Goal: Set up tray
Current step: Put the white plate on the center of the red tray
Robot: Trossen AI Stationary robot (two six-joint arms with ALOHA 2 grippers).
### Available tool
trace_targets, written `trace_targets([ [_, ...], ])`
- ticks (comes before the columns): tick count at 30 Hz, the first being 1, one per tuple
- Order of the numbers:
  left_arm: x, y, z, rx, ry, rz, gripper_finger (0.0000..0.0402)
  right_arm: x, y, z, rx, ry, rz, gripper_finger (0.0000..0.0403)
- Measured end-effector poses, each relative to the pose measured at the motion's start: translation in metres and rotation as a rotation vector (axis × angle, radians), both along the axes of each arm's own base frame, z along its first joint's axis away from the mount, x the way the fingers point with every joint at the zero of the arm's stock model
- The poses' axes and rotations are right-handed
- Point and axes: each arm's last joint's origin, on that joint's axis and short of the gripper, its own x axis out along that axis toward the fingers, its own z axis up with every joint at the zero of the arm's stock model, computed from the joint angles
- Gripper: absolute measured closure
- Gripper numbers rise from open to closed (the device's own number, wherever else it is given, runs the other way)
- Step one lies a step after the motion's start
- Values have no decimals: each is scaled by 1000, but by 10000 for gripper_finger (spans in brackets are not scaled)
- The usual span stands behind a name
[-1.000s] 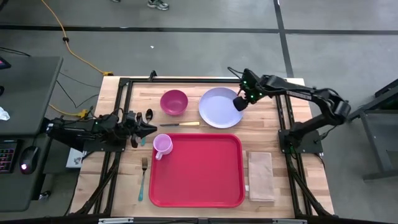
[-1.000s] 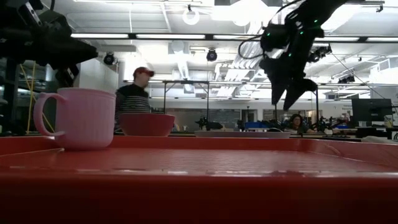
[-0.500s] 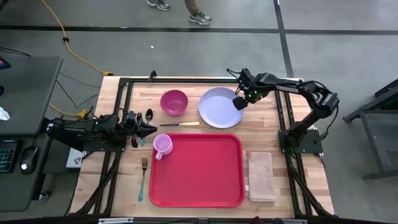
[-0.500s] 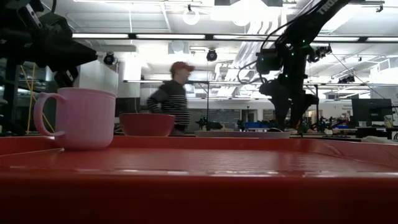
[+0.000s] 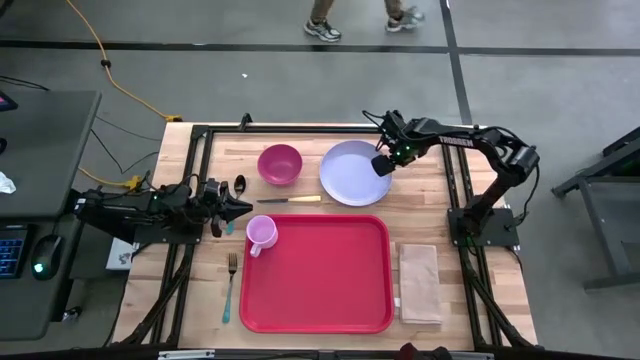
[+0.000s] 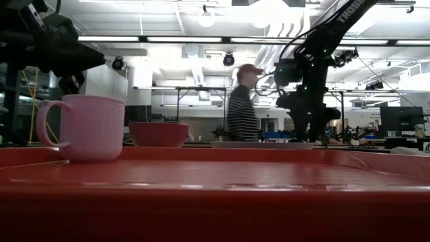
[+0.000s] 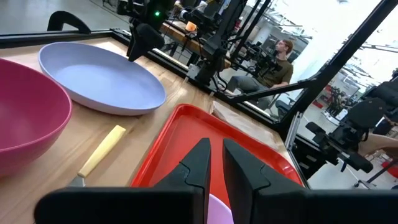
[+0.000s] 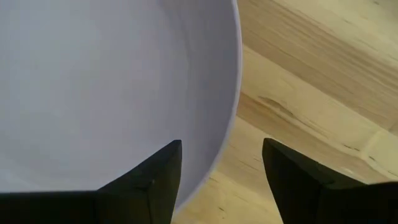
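Observation:
The red tray (image 5: 315, 272) lies at the table's near middle, with a pink mug (image 5: 261, 234) standing in its far left corner. Beyond it on the wood are a magenta bowl (image 5: 279, 164) and a lavender plate (image 5: 355, 172). My right gripper (image 5: 381, 166) points down, open, at the plate's right rim (image 8: 231, 93). One finger (image 8: 146, 183) is over the plate and the other (image 8: 301, 180) over the wood. My left gripper (image 5: 240, 207) waits level at the table's left, left of the mug. Its fingers are a narrow gap apart with nothing between them (image 7: 214, 165).
A knife with a yellow handle (image 5: 290, 200) lies between the bowl and the tray. A fork (image 5: 231, 285) lies left of the tray, and a tan napkin (image 5: 420, 284) right of it. A person (image 6: 240, 104) walks in the room behind the table.
My right gripper has come down from well above the table to the plate's right rim, tipping steeper, and has stayed open. The person behind the table has walked toward the right.

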Motion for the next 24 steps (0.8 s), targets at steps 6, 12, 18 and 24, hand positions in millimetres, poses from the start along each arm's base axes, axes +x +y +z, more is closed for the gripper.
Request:
trace_targets([
  [6,0,0,0,0,5,0,328,3,-2,-8,8,8,0,203],
  [12,0,0,-1,0,6,-1,328,5,-4,-15,22,22,-1,209],
  [18,0,0,-1,1,9,-2,328,6,-5,-20,29,29,-3,236],
  [24,0,0,-1,1,13,-3,328,7,-6,-21,17,27,-8,286],
])
